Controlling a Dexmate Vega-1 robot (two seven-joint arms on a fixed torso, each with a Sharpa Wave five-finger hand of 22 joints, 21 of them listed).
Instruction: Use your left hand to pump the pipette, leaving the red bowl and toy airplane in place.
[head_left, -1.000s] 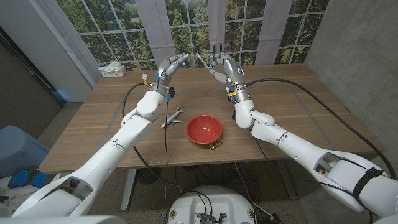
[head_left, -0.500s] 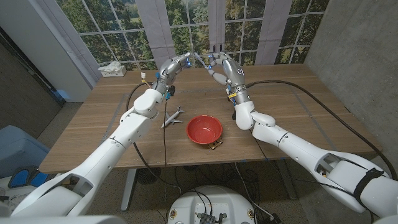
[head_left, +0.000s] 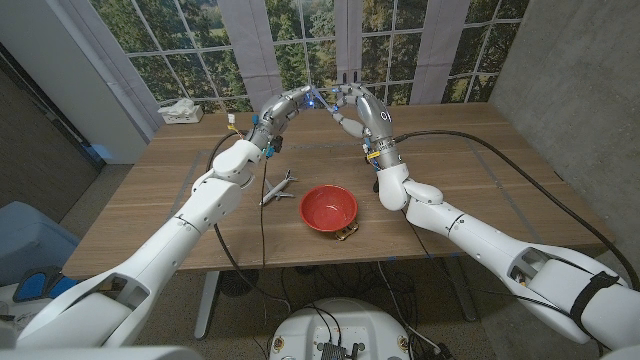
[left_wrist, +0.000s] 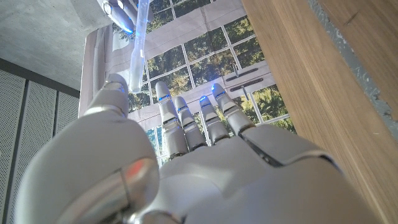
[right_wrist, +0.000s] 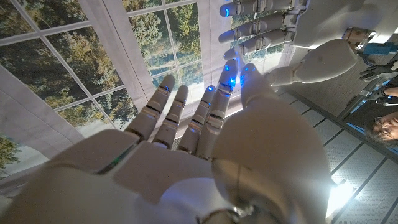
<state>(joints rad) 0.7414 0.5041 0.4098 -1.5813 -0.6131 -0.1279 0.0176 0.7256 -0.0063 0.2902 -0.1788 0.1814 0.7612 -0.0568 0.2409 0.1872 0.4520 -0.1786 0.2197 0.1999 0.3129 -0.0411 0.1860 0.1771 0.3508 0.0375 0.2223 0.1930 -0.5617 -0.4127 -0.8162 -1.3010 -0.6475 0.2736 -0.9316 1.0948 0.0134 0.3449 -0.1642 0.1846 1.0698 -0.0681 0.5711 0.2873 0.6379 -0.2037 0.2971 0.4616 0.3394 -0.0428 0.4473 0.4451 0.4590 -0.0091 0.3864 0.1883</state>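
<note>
Both hands are raised over the far middle of the surface (head_left: 150, 200), fingertips nearly meeting. The left wrist view shows the pipette (left_wrist: 138, 43) clearly: one clear, slim tube with its long axis running from the right hand's blue-lit fingertips (left_wrist: 121, 12) toward the left hand's thumb. In the head view it is small but can be made out where the left hand (head_left: 285, 103) and the right hand (head_left: 358, 108) meet. The right hand appears to pinch one end of the tube. The left hand (left_wrist: 186, 149) has its fingers straight and slightly apart, thumb tip just beside the tube's other end; contact cannot be told. The right wrist view shows the right hand (right_wrist: 205, 143) from behind, with a person (right_wrist: 382, 127) at the edge. On the surface, nearer, are one red bowl (head_left: 328, 208) and, just left of it, one toy airplane (head_left: 278, 187).
</note>
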